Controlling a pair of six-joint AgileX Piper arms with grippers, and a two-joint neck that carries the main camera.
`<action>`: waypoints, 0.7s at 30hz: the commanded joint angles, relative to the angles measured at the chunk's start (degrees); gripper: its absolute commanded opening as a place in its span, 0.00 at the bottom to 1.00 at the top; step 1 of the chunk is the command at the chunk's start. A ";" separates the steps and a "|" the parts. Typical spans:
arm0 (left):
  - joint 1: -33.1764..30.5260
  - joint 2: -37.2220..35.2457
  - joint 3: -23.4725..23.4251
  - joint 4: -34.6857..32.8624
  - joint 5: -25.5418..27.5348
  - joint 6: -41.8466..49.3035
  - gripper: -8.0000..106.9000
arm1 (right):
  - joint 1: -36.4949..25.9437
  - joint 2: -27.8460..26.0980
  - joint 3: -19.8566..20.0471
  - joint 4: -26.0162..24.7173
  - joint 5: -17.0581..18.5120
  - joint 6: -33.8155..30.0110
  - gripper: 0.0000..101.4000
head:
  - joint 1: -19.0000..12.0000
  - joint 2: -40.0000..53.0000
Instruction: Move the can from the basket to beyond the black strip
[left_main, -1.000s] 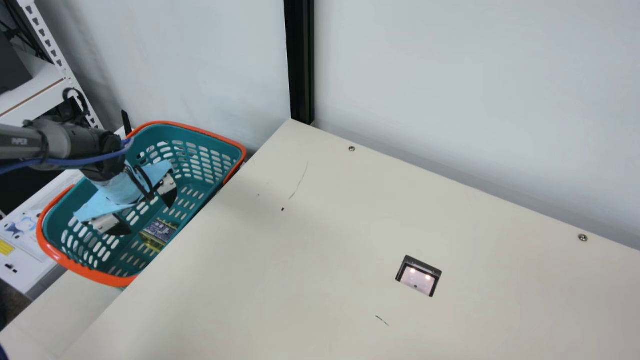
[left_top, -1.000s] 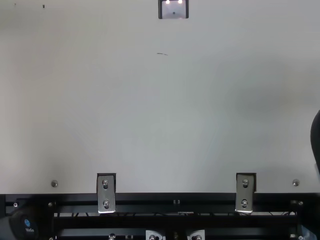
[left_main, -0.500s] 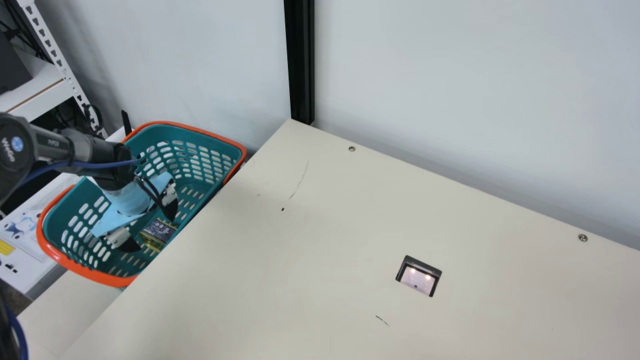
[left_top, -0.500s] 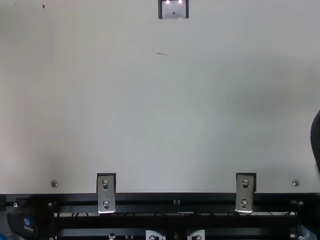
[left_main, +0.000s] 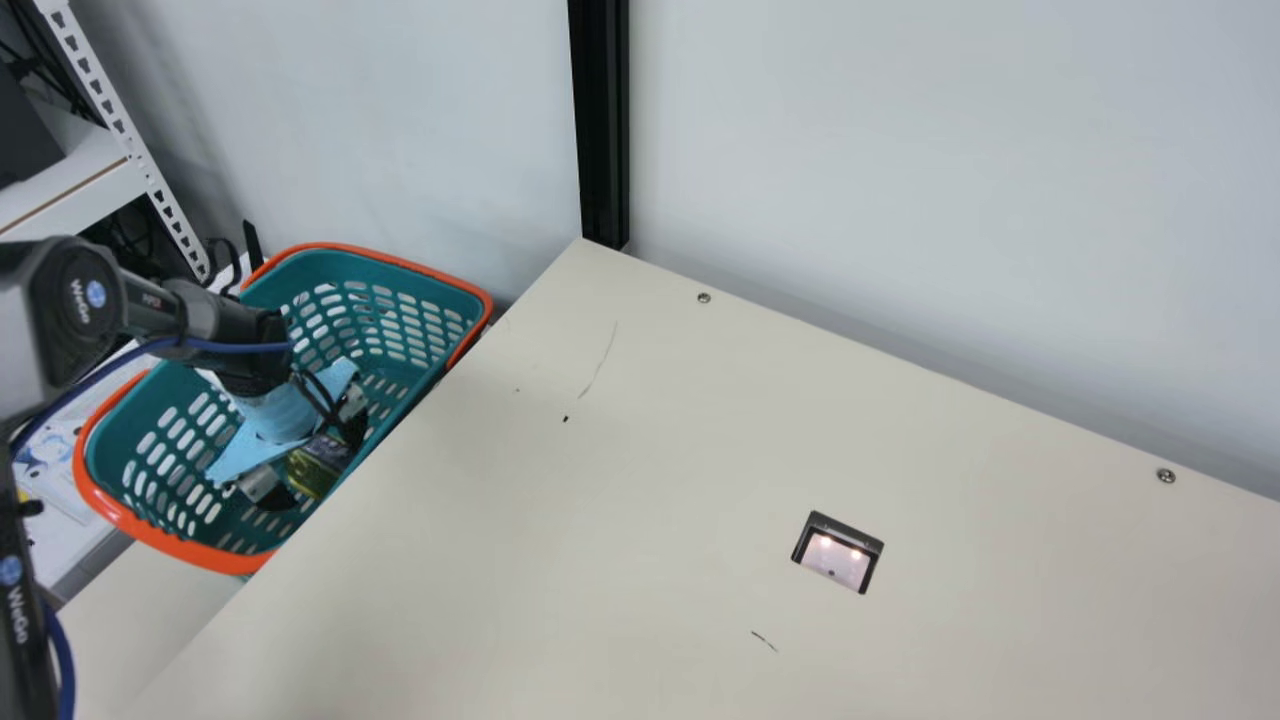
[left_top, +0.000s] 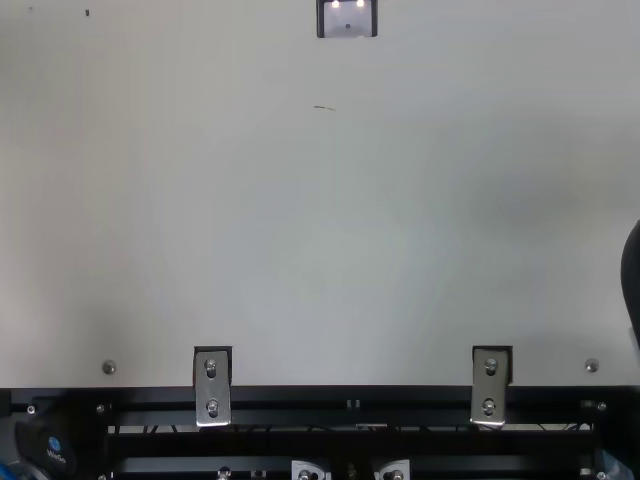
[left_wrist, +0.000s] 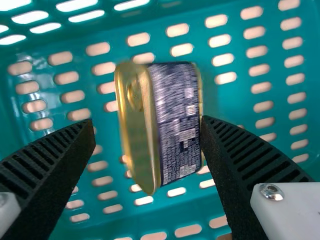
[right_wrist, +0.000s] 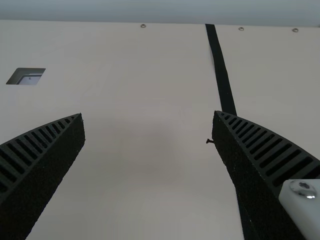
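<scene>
Cream tbl (left_main: 700, 420), blk strip (right_wrist: 220, 70) (R-wrist view), R gripper (right_wrist: 148, 114) wide, empty; can (left_wrist: 175, 125) (L-wrist view) unheld w/in wide L gripper (left_main: 314, 464)

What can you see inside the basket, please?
Inside the basket are a can and my open left gripper; whatever lies directly under the can is covered from view.

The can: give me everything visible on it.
The can is boxy with rounded corners, shiny gold, metal by its look. Dark blue wrap with pale print; pull ring on the gold end. It lies on its side on the slotted floor of the teal, orange-rimmed basket, between the open left end effector's fingers; one overlaps its edge, contact unclear.
</scene>
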 joint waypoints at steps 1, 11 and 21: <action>0.13 0.73 -0.64 -0.56 -0.13 0.45 0.85 | 0.00 0.00 0.00 0.00 0.00 0.00 1.00 | -2.61 1.22; 1.26 3.85 -3.32 -3.18 -0.54 3.10 0.85 | 0.00 0.00 0.00 0.00 0.00 0.00 1.00 | -2.61 1.22; 1.35 6.11 -5.66 -7.13 1.60 15.29 0.85 | 0.00 0.00 0.00 0.00 0.00 0.00 1.00 | -2.61 1.22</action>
